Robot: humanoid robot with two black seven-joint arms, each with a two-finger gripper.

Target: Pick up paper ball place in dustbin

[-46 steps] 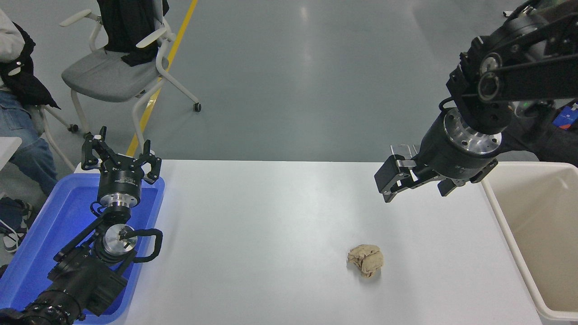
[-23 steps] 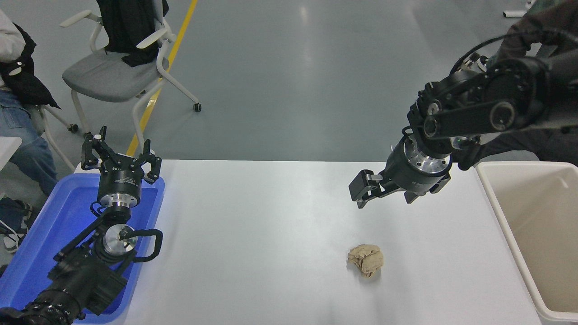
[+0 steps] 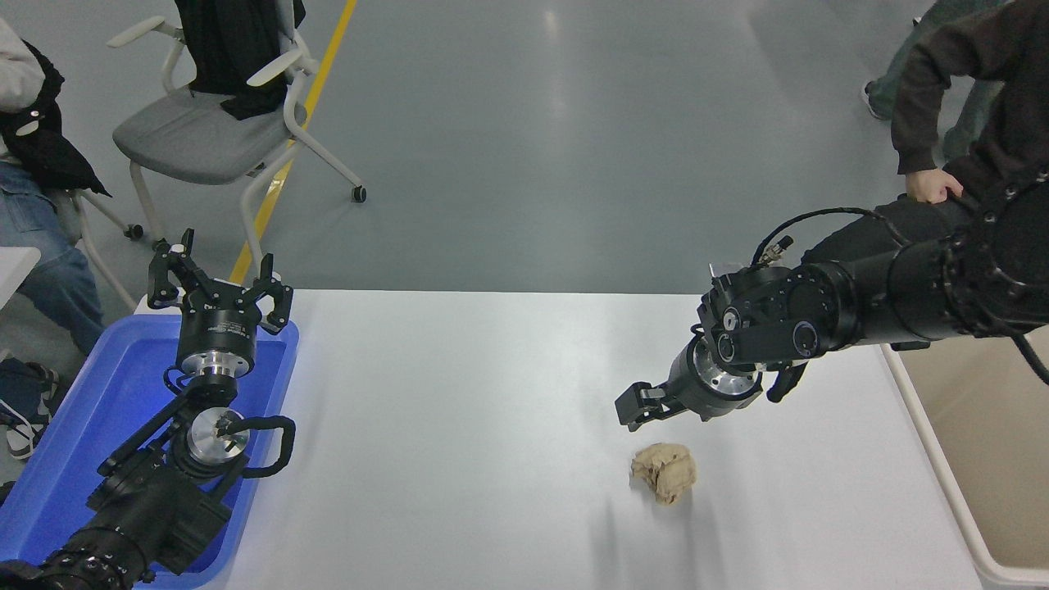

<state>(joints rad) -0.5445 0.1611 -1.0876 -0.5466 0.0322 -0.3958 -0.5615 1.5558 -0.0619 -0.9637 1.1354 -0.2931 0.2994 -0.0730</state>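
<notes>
The right arm (image 3: 869, 303) swung down and leftward across the frame over the second, dropping from the upper right toward the centre right. Its right gripper (image 3: 635, 407) moved from high above the surface's far edge to just above and left of the paper ball (image 3: 664, 473), near it but apart. As the arm lowered, it uncovered a person (image 3: 975, 90) in a dark sleeve at the upper right, with a hand (image 3: 932, 185) resting near the arm. The arm also came to cover the far corner of the dustbin (image 3: 983, 459).
</notes>
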